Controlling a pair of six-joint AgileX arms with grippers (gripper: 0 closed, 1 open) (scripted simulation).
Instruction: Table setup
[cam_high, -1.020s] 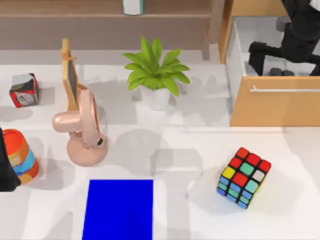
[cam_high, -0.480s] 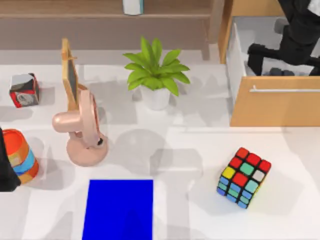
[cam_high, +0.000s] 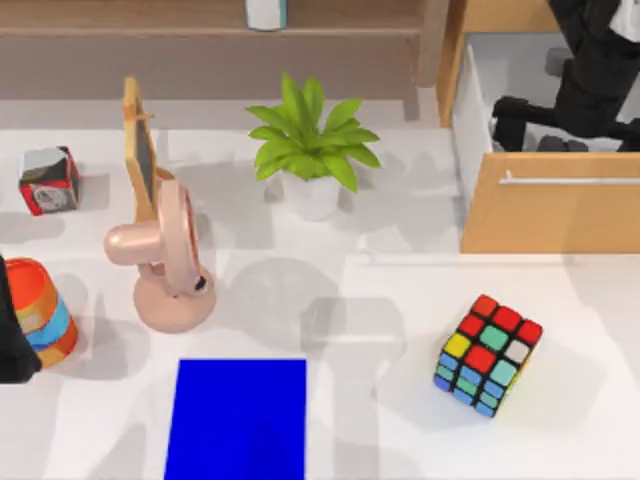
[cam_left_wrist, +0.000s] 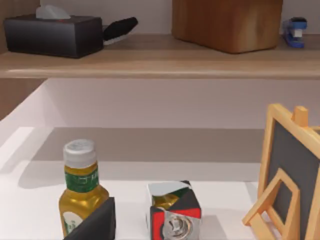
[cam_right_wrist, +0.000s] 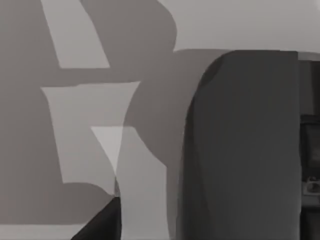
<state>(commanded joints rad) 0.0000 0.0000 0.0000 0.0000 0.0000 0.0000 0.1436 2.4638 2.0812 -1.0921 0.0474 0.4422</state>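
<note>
A blue mat (cam_high: 237, 417) lies flat at the table's front edge. A multicoloured puzzle cube (cam_high: 487, 354) sits tilted to the mat's right. A pink desk fan (cam_high: 170, 268) stands just behind the mat, with a small wooden chalkboard easel (cam_high: 140, 152) behind it. My right gripper (cam_high: 530, 120) reaches down into the open wooden drawer (cam_high: 552, 215) at the back right, beside a dark bulky shape (cam_right_wrist: 245, 150) in the right wrist view. My left arm (cam_high: 10, 335) rests at the left edge next to a striped orange cup (cam_high: 42, 310).
A potted green plant (cam_high: 310, 150) stands at the back centre. A red, white and black cube (cam_high: 48, 180) (cam_left_wrist: 173, 215) sits at the back left beside a yellow bottle (cam_left_wrist: 81, 187). A shelf (cam_left_wrist: 150, 55) above carries a tissue box, a wooden block and a stapler.
My right arm has shifted slightly within the drawer, and its shadow on the table moved a little. The left arm and the objects on the table stayed still.
</note>
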